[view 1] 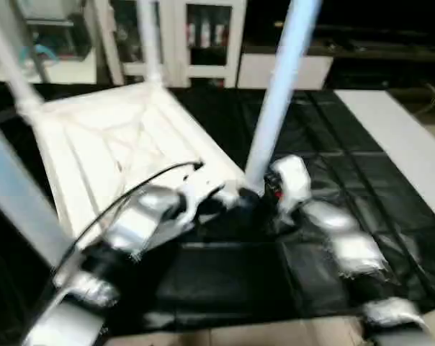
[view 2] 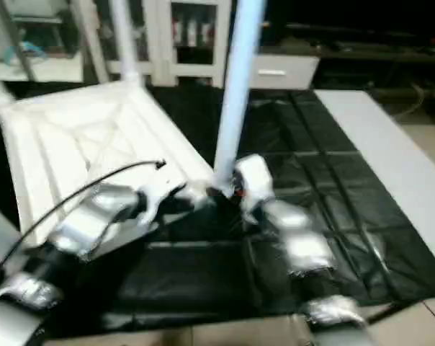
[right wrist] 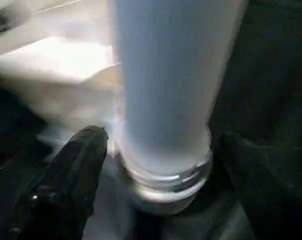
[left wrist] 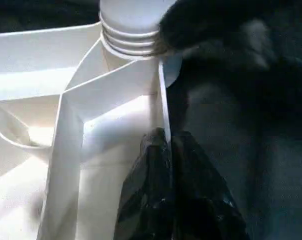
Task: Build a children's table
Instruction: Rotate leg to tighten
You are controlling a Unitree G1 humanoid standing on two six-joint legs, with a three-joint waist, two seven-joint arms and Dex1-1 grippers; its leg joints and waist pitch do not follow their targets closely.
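Note:
The children's table lies upside down on a black mat, its white ribbed top facing up. Several white legs stand up from its corners. The nearest leg rises from the corner socket right in front of me, and its threaded foot sits at the socket. My right gripper is open, one black finger on each side of that leg's base with small gaps. My left gripper is shut on the thin rim wall of the top, just beside the same corner.
White cabinets and shelves stand behind the mat. A pale strip of floor covering runs along the right side. A black cable arcs over my left forearm. Bare floor shows at the mat's near edge.

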